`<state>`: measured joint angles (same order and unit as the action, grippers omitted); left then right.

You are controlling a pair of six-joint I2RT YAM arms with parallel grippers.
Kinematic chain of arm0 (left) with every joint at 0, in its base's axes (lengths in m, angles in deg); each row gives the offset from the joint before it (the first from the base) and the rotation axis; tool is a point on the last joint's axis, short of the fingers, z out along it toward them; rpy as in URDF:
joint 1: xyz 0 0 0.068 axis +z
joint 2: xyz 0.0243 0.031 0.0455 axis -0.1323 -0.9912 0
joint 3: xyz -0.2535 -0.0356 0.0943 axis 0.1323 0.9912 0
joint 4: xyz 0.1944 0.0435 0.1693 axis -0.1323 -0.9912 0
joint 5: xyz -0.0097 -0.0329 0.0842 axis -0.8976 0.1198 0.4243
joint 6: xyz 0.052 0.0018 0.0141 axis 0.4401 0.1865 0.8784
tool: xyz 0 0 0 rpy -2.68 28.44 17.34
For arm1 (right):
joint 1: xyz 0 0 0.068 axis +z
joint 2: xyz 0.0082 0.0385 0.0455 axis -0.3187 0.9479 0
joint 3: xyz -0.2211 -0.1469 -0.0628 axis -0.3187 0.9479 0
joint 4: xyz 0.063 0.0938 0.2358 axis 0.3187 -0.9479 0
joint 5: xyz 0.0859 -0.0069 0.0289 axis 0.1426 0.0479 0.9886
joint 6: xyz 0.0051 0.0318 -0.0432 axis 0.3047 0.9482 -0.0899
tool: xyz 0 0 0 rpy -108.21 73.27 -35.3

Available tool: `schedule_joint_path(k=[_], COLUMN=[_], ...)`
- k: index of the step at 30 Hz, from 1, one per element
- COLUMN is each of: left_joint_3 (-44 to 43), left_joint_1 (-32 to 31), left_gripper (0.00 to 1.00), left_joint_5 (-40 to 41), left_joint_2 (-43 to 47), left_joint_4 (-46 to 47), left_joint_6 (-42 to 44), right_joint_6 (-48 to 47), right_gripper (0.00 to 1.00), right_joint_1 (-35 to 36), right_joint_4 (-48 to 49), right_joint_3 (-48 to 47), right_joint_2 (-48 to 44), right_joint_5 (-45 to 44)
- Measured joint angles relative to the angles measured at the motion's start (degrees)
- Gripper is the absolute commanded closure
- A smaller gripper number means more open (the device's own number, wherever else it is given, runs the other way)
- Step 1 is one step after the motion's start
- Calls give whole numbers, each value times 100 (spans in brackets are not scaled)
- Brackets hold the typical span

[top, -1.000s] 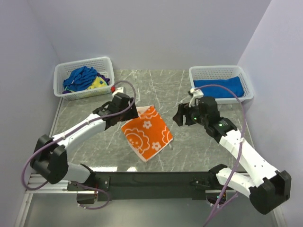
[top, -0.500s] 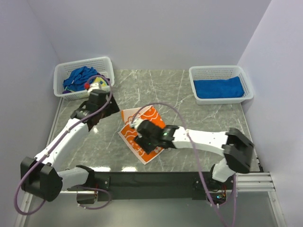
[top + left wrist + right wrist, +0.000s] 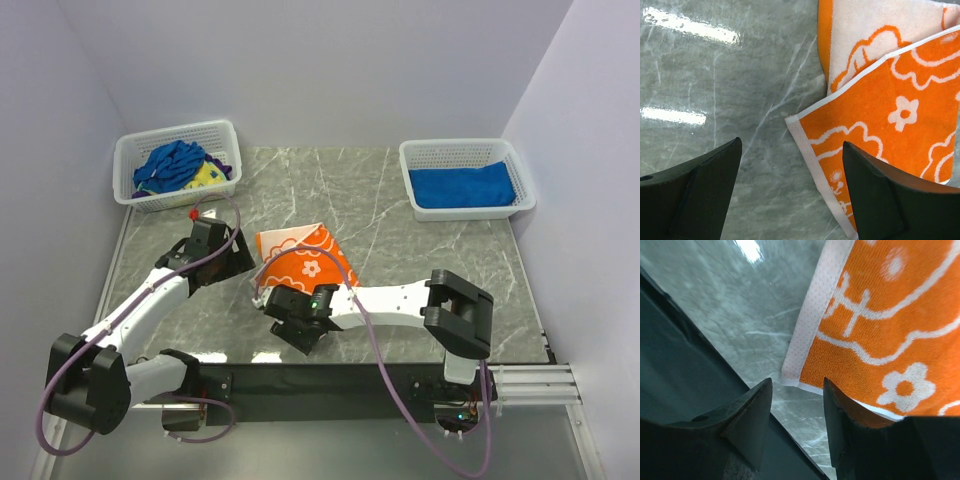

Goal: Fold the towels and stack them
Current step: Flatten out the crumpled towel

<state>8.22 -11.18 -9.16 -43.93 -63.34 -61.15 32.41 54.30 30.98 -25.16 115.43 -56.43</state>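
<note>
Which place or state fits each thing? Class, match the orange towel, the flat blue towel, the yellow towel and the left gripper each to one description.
Things
1. orange towel
2. flat blue towel
3. yellow towel
4. left gripper

Places or states
A. alone in the right basket
B. in the left basket, next to a crumpled blue cloth
C. on the marble table, between the two arms
D. open, poised at a corner of the orange towel

Pairs: 1-C, 2-A, 3-B, 4-D

Left basket [image 3: 178,132], right basket [image 3: 470,213], marble table [image 3: 370,190]
</note>
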Motion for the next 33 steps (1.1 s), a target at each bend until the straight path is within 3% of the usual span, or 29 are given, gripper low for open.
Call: schedule_joint_path(k=[12, 24, 30, 33], left_joint_3=[0, 0, 46, 87], left_joint_1=[0, -144, -195, -195], left_gripper=[14, 21, 28, 39], left_joint_5=[-61, -57, -55, -52], left_joint_2=[-138, -518, -713, -876], left_joint_4=[116, 227, 363, 448], left_joint_6=[-2, -101, -232, -304], right_joint_6=[-7, -50, -46, -44], right_gripper=[49, 100, 100, 100], right_joint_1=[0, -13, -83, -129], right_joint_4=[-52, 28, 238, 356], right_joint_3=[-61, -59, 125, 223], right_joint_2=[361, 372, 236, 173], right_joint_5=[229, 122, 173, 238])
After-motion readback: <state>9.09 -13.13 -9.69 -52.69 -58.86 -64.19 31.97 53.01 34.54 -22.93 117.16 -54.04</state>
